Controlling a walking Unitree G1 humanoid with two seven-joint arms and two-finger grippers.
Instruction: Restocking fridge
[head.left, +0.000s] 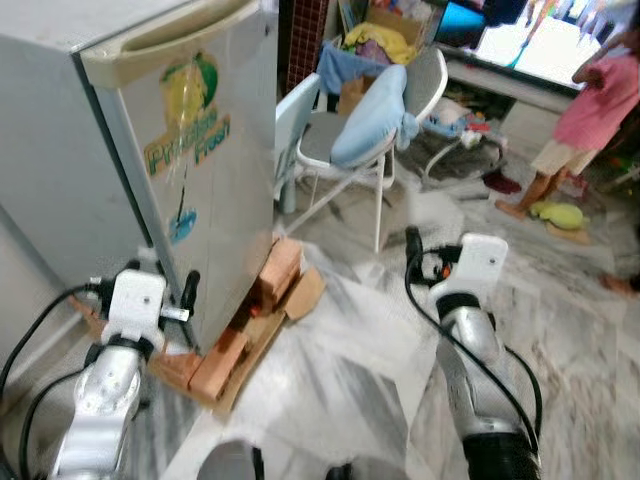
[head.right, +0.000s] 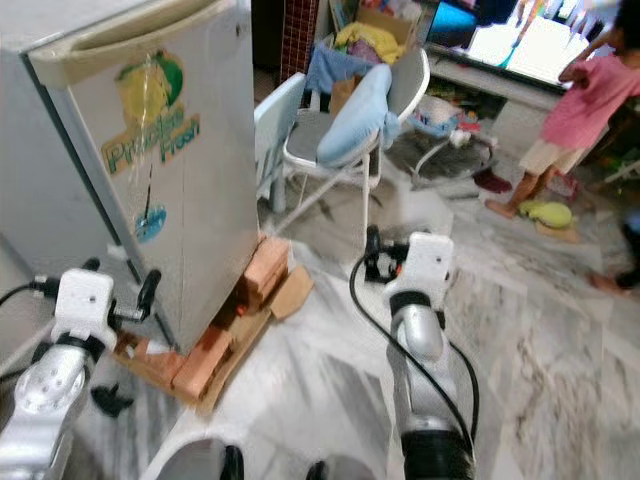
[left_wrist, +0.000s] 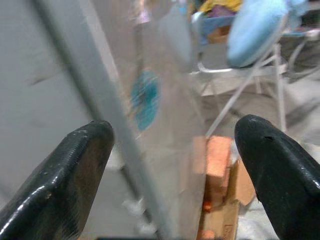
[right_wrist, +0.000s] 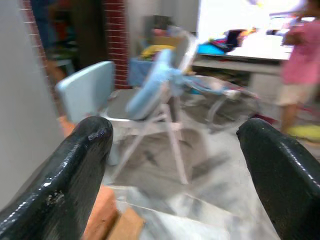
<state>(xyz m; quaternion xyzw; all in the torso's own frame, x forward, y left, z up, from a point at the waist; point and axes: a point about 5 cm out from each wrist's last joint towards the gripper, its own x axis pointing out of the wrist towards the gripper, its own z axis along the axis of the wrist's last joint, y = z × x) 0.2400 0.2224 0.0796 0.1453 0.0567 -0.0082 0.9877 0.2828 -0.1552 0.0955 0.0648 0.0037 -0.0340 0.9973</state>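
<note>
A small grey fridge with a green and yellow sticker on its door stands at the left, its door closed. It rests on bricks and cardboard. My left gripper hovers low in front of the fridge's lower front corner, open and holding nothing. In the left wrist view its fingers straddle the fridge's front edge from a short distance. My right gripper is raised over the marble floor to the right of the fridge, open and holding nothing; its fingertips point toward a chair.
A white chair draped with a light blue cushion stands behind the fridge, next to a pale blue chair. A person in pink stands at the far right near a bright screen. Toys and clutter lie on the floor there.
</note>
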